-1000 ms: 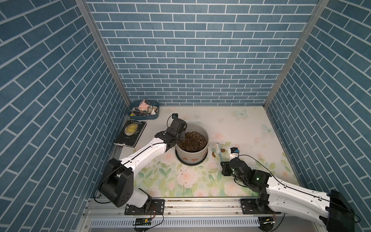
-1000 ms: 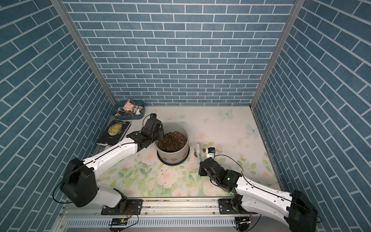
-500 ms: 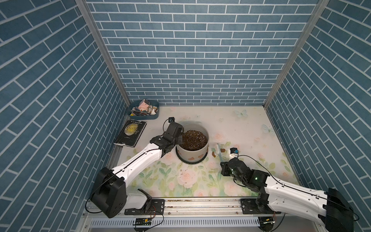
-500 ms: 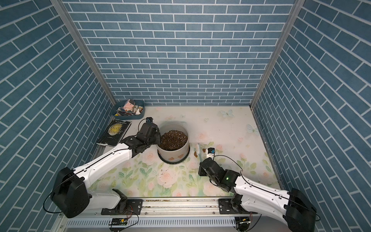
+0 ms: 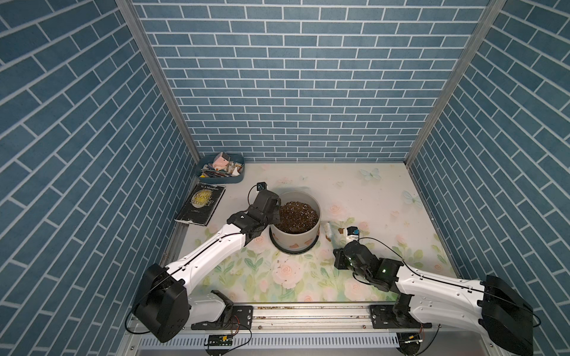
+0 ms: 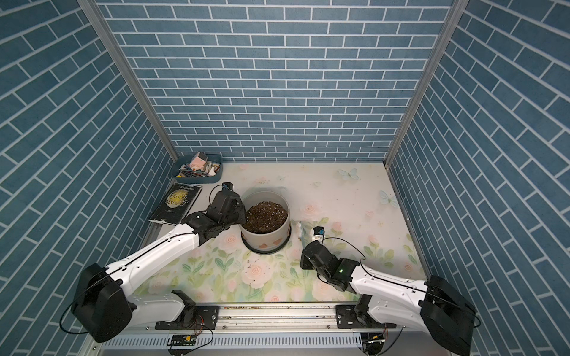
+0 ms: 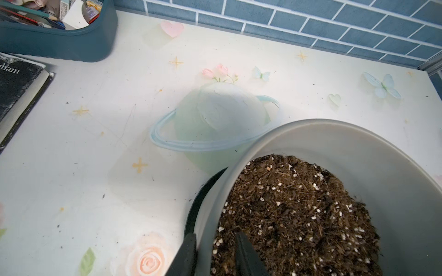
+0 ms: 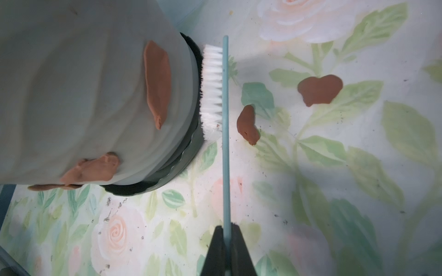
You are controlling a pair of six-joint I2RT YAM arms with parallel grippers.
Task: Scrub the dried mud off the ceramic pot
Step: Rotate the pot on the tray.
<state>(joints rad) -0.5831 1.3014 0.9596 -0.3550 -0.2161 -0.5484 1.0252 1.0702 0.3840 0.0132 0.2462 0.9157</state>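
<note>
The ceramic pot [image 5: 296, 239] [image 6: 265, 239] is light grey, filled with dark soil, and stands on a black saucer [image 5: 293, 250] mid-table. My left gripper [image 7: 215, 236] [image 5: 275, 212] straddles its left rim [image 7: 334, 126]. One finger is outside the wall and one is inside, above the soil, with a gap showing, so it is open. Dried mud patches [image 8: 156, 81] [image 8: 95, 168] stick to the pot wall [image 8: 83, 83]. Two loose flakes [image 8: 319, 89] [image 8: 247, 125] lie on the mat. My right gripper [image 8: 226, 227] [image 5: 337, 246] is shut on a teal brush [image 8: 225, 143] [image 5: 327, 229]. Its white bristles [image 8: 212, 88] are close to the saucer rim [image 8: 191, 143].
A blue tray [image 5: 220, 179] of clutter stands in the back left corner, with a black book [image 5: 200, 203] just in front of it. Blue brick walls close in three sides. Soil crumbs speckle the floral mat in front of the pot.
My left gripper has shifted slightly toward the front at the pot's rim. The pot has stayed almost still; the right arm and the brush have moved left, toward it.
</note>
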